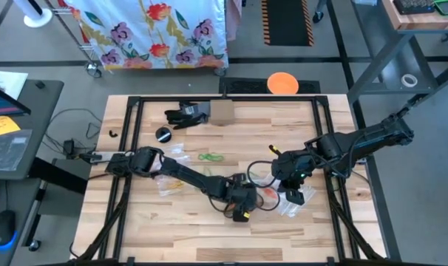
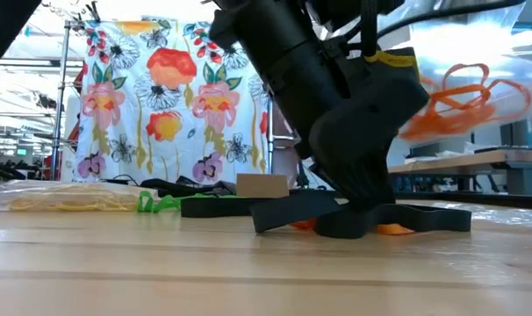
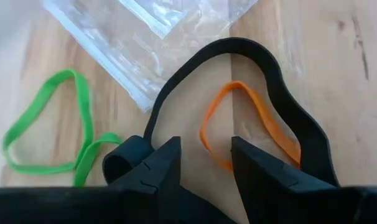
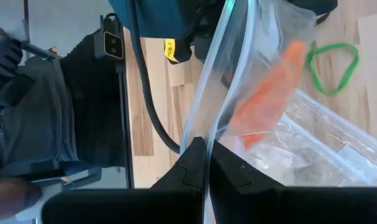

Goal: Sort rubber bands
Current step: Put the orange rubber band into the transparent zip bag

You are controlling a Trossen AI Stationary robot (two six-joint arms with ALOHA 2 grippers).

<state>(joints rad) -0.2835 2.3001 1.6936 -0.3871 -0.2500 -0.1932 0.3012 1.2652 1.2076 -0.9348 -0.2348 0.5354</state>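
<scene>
Overhead view: both dark arms are reaching over the wooden counter (image 1: 209, 244). The left gripper (image 1: 242, 199) is hovering low near the centre, and the right gripper (image 1: 287, 174) is holding up a clear zip bag (image 1: 292, 199) just beside it. A green rubber band (image 1: 209, 157) is lying apart, farther back.

Low view: orange rubber bands (image 2: 463, 96) are hanging inside the raised bag, something the overhead view barely shows. A bag of yellow bands (image 2: 68, 200) is resting at the far left.

Left wrist view: the left jaws are standing partly open and empty, straddling one orange rubber band (image 3: 244, 124) lying flat inside a wide black band (image 3: 288, 106). One green band is lying beside them. For a clean pick, the jaws should probably be lowering to close on the orange loop alone, clear of the black one.

Right wrist view: the right jaws are pinched fully shut on the bag's edge, keeping its mouth up. Only this view shows that grip.
</scene>
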